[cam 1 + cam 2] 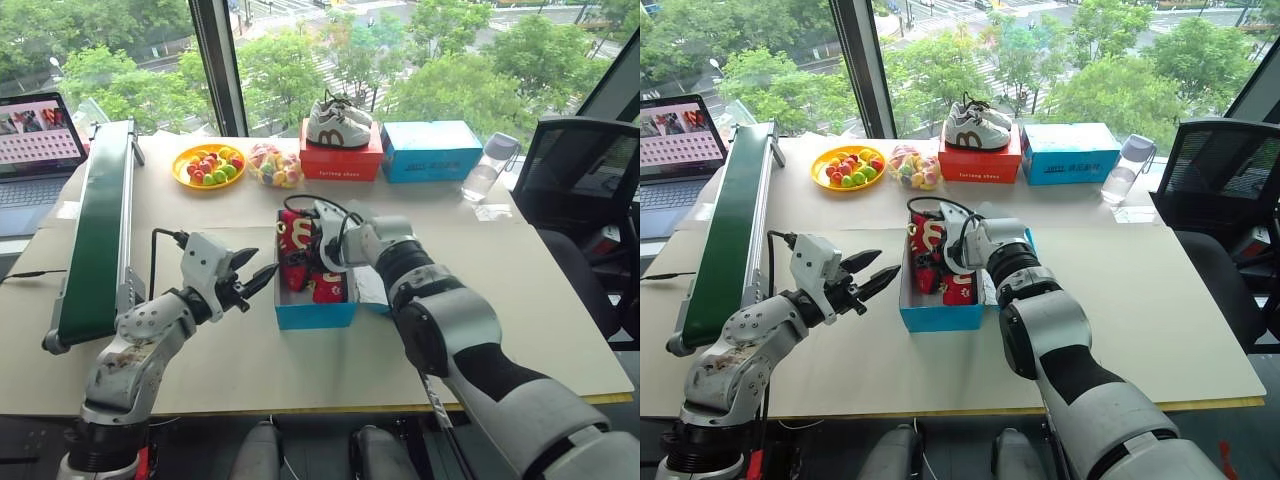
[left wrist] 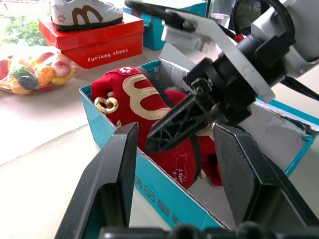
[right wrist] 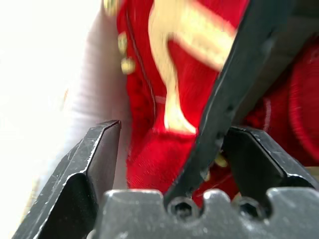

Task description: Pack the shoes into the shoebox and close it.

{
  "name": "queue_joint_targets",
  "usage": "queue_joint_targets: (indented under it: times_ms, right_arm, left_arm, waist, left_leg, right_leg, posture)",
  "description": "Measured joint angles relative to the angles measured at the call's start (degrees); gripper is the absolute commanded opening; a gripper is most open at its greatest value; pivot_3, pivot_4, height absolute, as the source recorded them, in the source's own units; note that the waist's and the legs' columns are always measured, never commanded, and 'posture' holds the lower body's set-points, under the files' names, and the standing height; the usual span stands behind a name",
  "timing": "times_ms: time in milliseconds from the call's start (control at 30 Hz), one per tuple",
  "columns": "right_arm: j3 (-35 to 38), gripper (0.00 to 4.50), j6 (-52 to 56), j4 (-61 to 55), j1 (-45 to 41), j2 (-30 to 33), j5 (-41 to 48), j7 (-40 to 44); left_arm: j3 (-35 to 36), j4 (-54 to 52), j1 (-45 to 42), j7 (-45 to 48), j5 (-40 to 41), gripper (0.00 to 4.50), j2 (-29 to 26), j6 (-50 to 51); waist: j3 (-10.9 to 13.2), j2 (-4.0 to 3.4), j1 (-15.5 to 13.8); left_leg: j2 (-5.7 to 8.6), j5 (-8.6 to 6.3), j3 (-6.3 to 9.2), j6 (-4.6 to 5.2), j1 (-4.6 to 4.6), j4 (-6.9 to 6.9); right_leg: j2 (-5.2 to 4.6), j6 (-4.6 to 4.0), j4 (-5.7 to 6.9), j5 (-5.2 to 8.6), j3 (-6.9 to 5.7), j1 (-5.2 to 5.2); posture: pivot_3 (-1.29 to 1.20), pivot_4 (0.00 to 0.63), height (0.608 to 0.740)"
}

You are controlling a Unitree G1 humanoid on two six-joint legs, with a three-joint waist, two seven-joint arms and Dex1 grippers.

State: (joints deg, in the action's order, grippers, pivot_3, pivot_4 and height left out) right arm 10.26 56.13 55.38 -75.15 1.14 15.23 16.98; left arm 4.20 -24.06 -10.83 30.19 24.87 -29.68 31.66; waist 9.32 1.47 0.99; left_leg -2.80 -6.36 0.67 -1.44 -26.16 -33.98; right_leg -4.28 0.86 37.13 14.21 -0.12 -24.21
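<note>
The shoebox [image 1: 315, 313], bright blue with a white inside, stands open mid-table, its lid [image 2: 279, 130] lying back on the right side under my right arm. Both red shoes [image 1: 300, 255] with gold patterning lie inside it. My right gripper [image 1: 303, 243] hovers just over the shoes, jaws wide open, holding nothing; the right wrist view looks down at a slant on a red shoe [image 3: 174, 74]. My left gripper [image 1: 262, 265] is open and empty, level with the box and a little to its left, pointing at its side wall [image 2: 164, 191].
At the back stand a red box [image 1: 340, 162] with white sneakers on top, a plain blue box [image 1: 432, 150], a bottle [image 1: 488, 165], a yellow fruit plate [image 1: 208, 165] and a candy bag [image 1: 273, 165]. A green conveyor [image 1: 100, 230] and laptop [image 1: 35, 150] are left.
</note>
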Motion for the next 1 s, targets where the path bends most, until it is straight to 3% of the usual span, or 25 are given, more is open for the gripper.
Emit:
queue_joint_targets:
  times_ms: [167,367,500,767,1000]
  right_arm:
    - [2.2,2.09,1.7,-12.8,3.9,0.6,1.5,-3.6]
    - [-0.3,0.02,-3.8,-18.2,6.9,-1.6,1.5,-1.5]
    - [-4.3,0.02,-13.7,-13.9,6.6,-3.1,-1.2,1.3]
    - [-5.8,0.02,-29.7,7.8,2.6,-5.3,-5.2,2.3]
    - [-7.5,0.02,-39.5,17.0,2.3,-5.5,-9.9,2.1]
  left_arm:
    - [0.0,0.0,-0.1,0.2,0.0,2.52,-0.1,0.3]
    - [0.1,0.0,-0.2,0.4,0.0,2.52,-0.1,1.1]
    - [0.1,0.0,-0.3,0.4,0.1,2.52,-0.1,1.3]
    - [0.7,-0.4,-0.2,0.1,0.3,2.52,-0.1,2.3]
    - [1.6,-2.7,0.7,-0.7,1.3,2.52,-0.1,3.6]
  waist:
    - [0.0,0.00,0.0]
    - [0.0,-0.02,0.4]
    - [0.0,-0.02,0.5]
    - [0.0,-0.01,0.6]
    - [0.0,-0.01,0.6]
  left_leg:
    - [-0.01,0.00,-0.02,0.00,0.01,-0.01]
    - [-0.02,0.00,-0.04,0.00,0.02,-0.01]
    - [-0.02,0.00,-0.07,0.00,0.06,-0.01]
    - [-0.02,0.00,-0.08,0.00,0.05,-0.02]
    - [-0.02,0.00,-0.10,-0.01,0.25,-0.02]
  right_leg:
    - [0.01,0.01,0.00,0.00,0.00,0.01]
    - [0.05,0.02,0.00,-0.01,0.06,-0.02]
    - [0.05,0.03,0.00,-0.01,0.08,0.00]
    - [0.05,0.04,-0.01,-0.03,0.09,0.01]
    - [0.05,0.03,0.01,-0.05,0.14,0.15]
  posture:
    - [0.00,0.150,0.740]
    - [0.00,0.150,0.740]
    - [0.00,0.150,0.740]
    - [0.00,0.150,0.740]
    - [0.00,0.150,0.740]
